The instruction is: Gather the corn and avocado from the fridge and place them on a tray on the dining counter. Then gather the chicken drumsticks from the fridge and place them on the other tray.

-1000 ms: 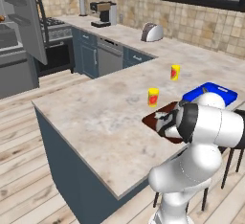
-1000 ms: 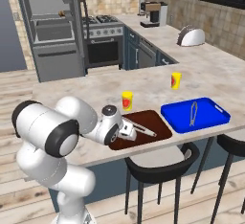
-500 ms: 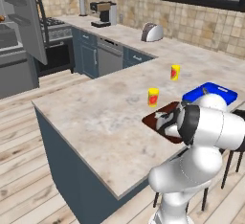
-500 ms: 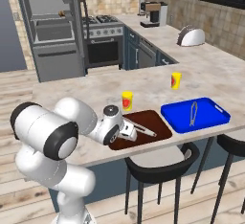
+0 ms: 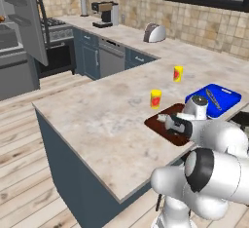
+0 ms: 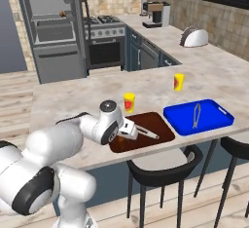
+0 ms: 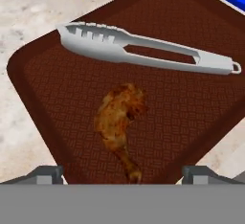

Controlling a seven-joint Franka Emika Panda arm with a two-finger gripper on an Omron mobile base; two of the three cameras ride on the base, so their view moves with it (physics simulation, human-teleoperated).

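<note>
Hand view: browned chicken drumstick flat on brown tray, hand wide apart.

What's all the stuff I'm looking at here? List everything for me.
drumstick: one, golden brown, lying on the brown tray
tongs: one, grey, on the brown tray beside the drumstick
brown tray: one, dark brown, near counter edge
blue tray: one, blue, right of the brown tray, holding a second grey utensil
cups: two, yellow, on the counter behind the trays
toaster: one, silver, far counter
coffee machine: one, dark, far counter
fridge: one, grey, open, far left
stools: two, black, below the counter
gripper: one, white, jaws open above the brown tray
</note>
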